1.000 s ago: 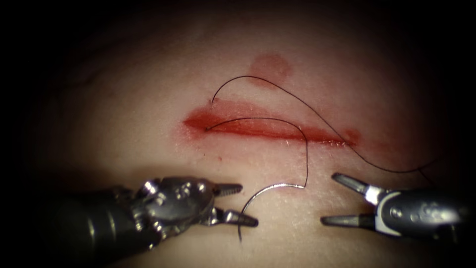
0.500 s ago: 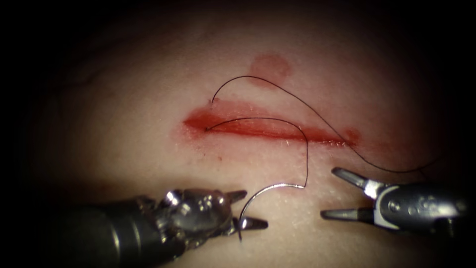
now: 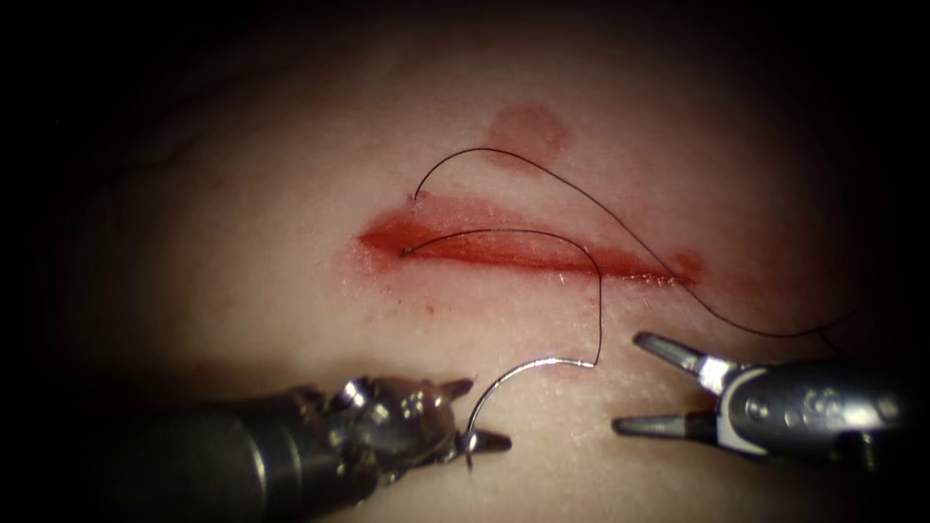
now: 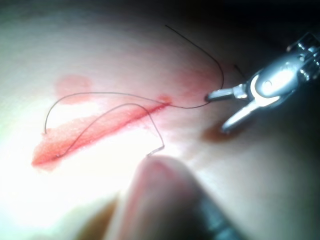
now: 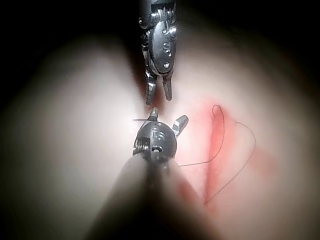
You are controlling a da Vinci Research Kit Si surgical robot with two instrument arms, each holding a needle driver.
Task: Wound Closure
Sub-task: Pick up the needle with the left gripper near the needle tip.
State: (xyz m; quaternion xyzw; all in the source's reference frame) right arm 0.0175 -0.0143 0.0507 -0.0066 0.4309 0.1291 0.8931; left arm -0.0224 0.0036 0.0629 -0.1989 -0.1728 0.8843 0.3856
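The curved needle [image 3: 518, 371] lies flat on the tissue [image 3: 242, 242] in front of the cut [image 3: 513, 250], not in the tissue. My left tool [image 3: 477, 415] comes in from the lower left, its jaws open and straddling the needle near its pointed end. Thread [image 3: 599, 310] runs from the needle's blunt end up into the cut's left end. A second strand [image 3: 581, 189] arcs off to the right. My right tool [image 3: 641, 384] stands open to the right of the needle, holding nothing. In the right wrist view my right tool [image 5: 166, 119] faces my left tool [image 5: 159, 97].
Red fluid lines the cut, and a pale red stain [image 3: 528, 131] sits beyond it. The long strand [image 3: 765, 334] trails just above the right tool. In the left wrist view the right tool [image 4: 224, 109] is open beside the thread [image 4: 190, 106].
My left tool has moved right and slightly down, so its open jaws now straddle the needle. My right tool has shifted a little to the left. The needle and thread have not moved.
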